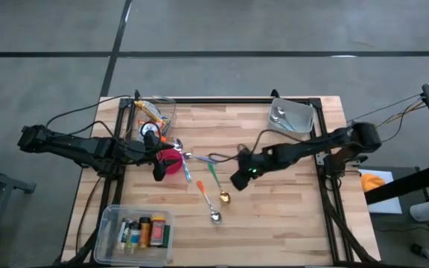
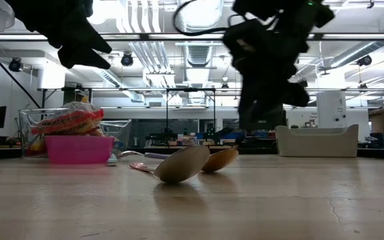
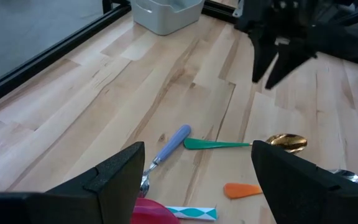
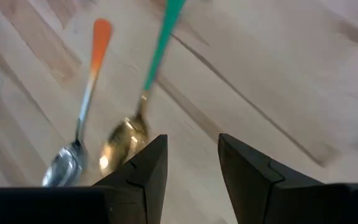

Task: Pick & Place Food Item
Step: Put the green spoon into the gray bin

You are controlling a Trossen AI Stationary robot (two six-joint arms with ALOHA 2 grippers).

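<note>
The food item, a red and orange snack bag (image 2: 69, 121), lies in a clear bin (image 1: 155, 115) at the table's far left, behind a pink bowl (image 1: 172, 161). My left gripper (image 3: 197, 155) hangs open over the bowl's right rim (image 3: 154, 211), touching nothing. My right gripper (image 4: 192, 146) hovers open above the table's middle (image 1: 238, 180), pointing steeply down. Just beyond its tips lie a green-handled gold spoon (image 4: 143, 93) and an orange-handled silver spoon (image 4: 84, 102). Nothing sits between its fingers.
A blue-handled spoon (image 3: 169, 144) and a spoon with a teal-and-white patterned handle lie beside the bowl. A grey tray (image 1: 290, 117) stands at the far right. A clear box of small bottles (image 1: 136, 231) sits at the near left. The near right table is bare wood (image 1: 289, 216).
</note>
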